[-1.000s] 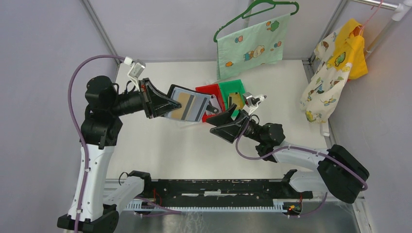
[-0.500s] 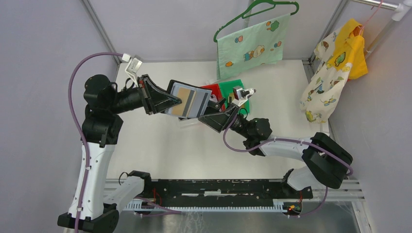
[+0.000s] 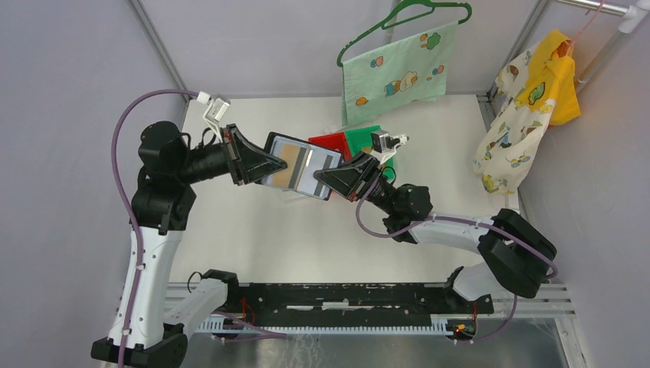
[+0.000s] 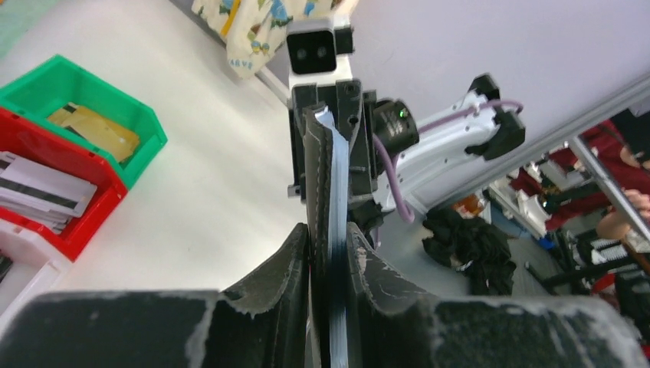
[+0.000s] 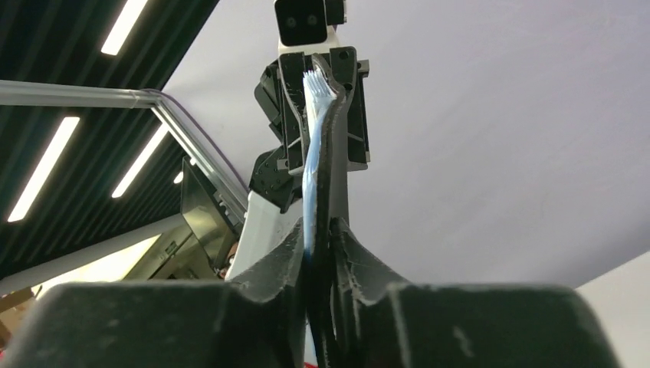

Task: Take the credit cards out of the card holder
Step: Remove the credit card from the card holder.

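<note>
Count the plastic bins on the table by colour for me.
Red bin: 1
Green bin: 1
Clear bin: 1, only a corner shows
Total: 3
</note>
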Controlling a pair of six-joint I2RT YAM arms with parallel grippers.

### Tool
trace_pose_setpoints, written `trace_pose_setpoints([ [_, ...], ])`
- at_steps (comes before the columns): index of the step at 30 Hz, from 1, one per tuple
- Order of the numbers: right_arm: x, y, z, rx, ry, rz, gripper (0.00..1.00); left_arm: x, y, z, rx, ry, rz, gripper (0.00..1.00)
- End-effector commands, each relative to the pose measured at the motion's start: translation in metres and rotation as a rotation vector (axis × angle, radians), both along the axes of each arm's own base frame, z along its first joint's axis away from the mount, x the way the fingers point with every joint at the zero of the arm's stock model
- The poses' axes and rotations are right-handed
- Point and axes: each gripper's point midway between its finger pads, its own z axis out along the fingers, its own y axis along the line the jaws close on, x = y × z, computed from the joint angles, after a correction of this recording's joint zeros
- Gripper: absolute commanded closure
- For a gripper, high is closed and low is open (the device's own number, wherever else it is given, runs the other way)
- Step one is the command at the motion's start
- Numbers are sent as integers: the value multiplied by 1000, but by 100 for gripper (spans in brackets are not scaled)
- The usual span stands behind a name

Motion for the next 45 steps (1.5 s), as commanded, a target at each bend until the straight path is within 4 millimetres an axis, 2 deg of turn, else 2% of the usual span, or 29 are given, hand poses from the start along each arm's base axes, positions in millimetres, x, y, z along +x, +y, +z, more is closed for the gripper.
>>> trace_pose_setpoints([
  [1, -18, -23, 19, 12, -103, -2, 87, 6, 9, -8, 95, -109, 62, 84],
  [4, -13, -15, 3, -145, -151, -27, 95, 15, 18, -18, 184, -165, 118, 50],
  [6, -9, -6, -7, -281, -200, -34, 99, 16, 22, -18, 217, -200, 135, 35],
  [7, -6, 1, -18, -372, -224, -36, 100, 16, 23, -16, 228, -228, 138, 24],
  [8, -4, 6, -20, -440, -260, -36, 100, 15, 24, -14, 235, -251, 141, 18],
  [9, -2, 11, -34, -539, -282, -23, 100, 14, 24, -12, 238, -269, 138, 17],
  [12, -4, 19, -51, -699, -353, 46, 100, 5, 19, -7, 224, -299, 71, 16],
  [17, -12, 25, -62, -812, -451, 144, 96, -7, 7, -24, 179, -210, -77, 21],
  [22, -20, 32, -52, -822, -533, 190, 94, -15, 2, -55, 174, -111, -180, 28],
  [28, -21, 43, -44, -822, -571, 220, 94, -24, -2, -82, 222, -74, -251, 35],
  [31, -24, 47, -42, -825, -582, 236, 94, -23, -1, -91, 256, -78, -249, 39],
  [34, -24, 51, -40, -826, -590, 241, 94, -25, -3, -92, 250, -67, -264, 44],
  [37, -23, 55, -34, -818, -597, 243, 93, -28, -5, -93, 243, -53, -283, 58],
  [42, -25, 55, -30, -804, -609, 251, 89, -31, -6, -92, 231, -39, -296, 94],
  [43, -27, 53, -30, -801, -612, 253, 86, -32, -6, -90, 229, -40, -296, 98],
  [45, -30, 50, -29, -788, -616, 252, 72, -34, -6, -85, 220, -51, -302, 98],
])
